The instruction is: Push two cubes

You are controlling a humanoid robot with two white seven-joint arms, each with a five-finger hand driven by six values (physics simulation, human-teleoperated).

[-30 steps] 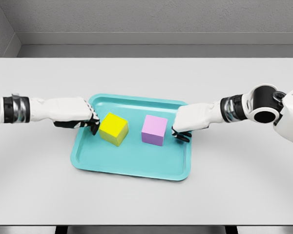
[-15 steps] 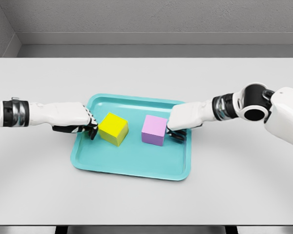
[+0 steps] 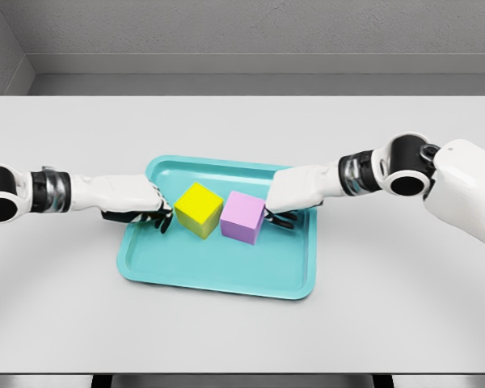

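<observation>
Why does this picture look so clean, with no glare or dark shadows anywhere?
Head view: soft, even light, a simulator's render; only faint shadows under the yellow cube, the pink cube and the teal tray. No glare on the table, no blur; both hands and cubes are sharp throughout.

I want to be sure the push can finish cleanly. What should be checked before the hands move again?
1. Yellow cube and pink cube both on the teal tray: ok.
2. Cubes meeting: they look to touch at one edge; full contact cannot tell.
3. Left hand against the yellow cube: ok.
4. Right hand against the pink cube: ok.
5. Cube faces square to each other: not ok, both sit rotated.
</observation>
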